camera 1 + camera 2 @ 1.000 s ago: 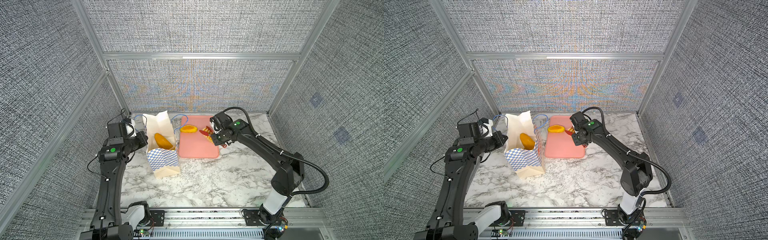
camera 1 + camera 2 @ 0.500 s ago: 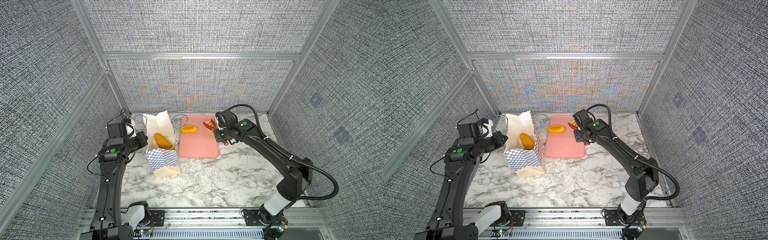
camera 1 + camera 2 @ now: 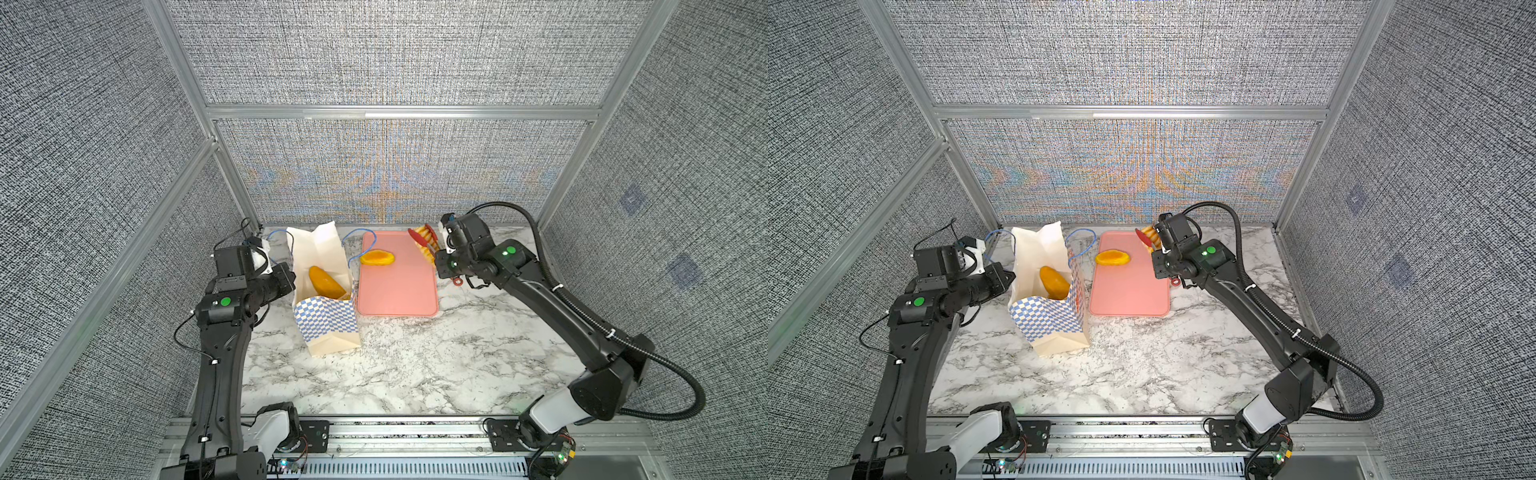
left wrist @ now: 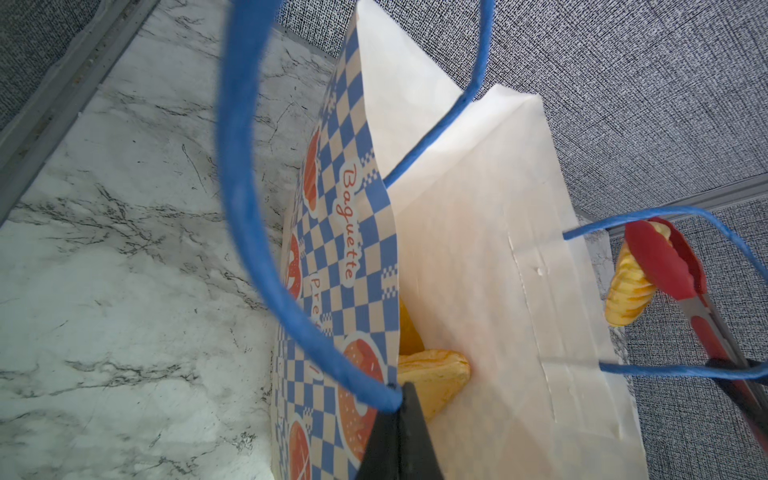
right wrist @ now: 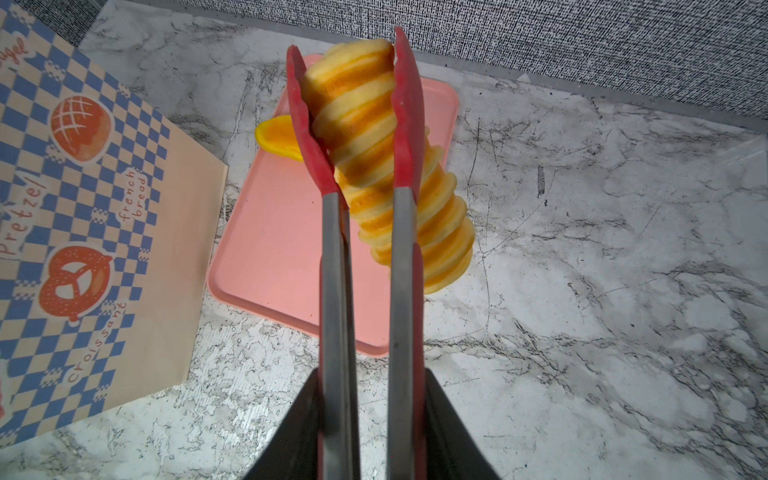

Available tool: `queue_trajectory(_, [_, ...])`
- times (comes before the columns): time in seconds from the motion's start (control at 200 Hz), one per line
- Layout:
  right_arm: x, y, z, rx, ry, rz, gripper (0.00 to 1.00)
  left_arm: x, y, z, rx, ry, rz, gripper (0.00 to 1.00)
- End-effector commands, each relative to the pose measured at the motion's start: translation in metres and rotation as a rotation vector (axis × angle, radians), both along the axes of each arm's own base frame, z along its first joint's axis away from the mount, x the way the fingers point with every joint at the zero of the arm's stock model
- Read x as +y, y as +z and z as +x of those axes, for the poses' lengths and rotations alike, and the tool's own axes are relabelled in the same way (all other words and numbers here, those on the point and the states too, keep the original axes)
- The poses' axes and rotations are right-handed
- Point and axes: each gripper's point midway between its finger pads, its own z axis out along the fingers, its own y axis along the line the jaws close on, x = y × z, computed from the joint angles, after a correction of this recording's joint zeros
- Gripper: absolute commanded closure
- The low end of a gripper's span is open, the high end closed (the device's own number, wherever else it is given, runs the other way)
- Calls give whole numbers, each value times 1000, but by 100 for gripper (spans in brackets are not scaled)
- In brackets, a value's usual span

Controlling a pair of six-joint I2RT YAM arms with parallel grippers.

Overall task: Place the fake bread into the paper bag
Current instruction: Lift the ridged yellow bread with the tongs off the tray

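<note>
The paper bag [image 3: 328,328] [image 3: 1050,328] stands open on the left of the marble table, and a golden fake bread loaf [image 3: 326,282] [image 4: 432,374] lies inside it. My left gripper [image 4: 399,401] [image 3: 291,274] is shut on the bag's rim beside a blue cord handle [image 4: 249,208]. My right gripper [image 5: 370,382] [image 3: 442,253] is shut on red tongs [image 5: 332,270]. The tongs pinch a ridged striped roll [image 5: 374,137] [image 3: 429,246] in the air over the far right corner of the pink tray [image 3: 399,291]. One orange bread piece [image 3: 377,257] [image 3: 1113,257] lies on the tray's far end.
Grey fabric walls with aluminium posts close in the back and both sides. The tray [image 5: 270,249] lies just right of the bag [image 5: 83,208]. The tongs' red ring [image 3: 457,281] hangs below the right wrist. Bare marble [image 3: 415,365] stretches toward the front rail.
My right gripper has carried the tongs and striped roll up and toward the back right corner of the tray. The left arm and the bag have stayed put.
</note>
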Motion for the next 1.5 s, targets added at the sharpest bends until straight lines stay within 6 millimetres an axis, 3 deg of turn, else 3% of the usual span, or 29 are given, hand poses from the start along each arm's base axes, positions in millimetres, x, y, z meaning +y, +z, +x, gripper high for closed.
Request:
queue_trajectory(0.0, [5,25,4,-66,3,59,64,0,3,1,-9,0,0,100])
queue_trajectory(0.83, [9,108,-28,-194,76,261,64,0,5,1,-17,2,-3,100])
queue_trajectory(1.496, [39,166,-58,-266,234,444,64,0,9,-2,-22,6,-7,100])
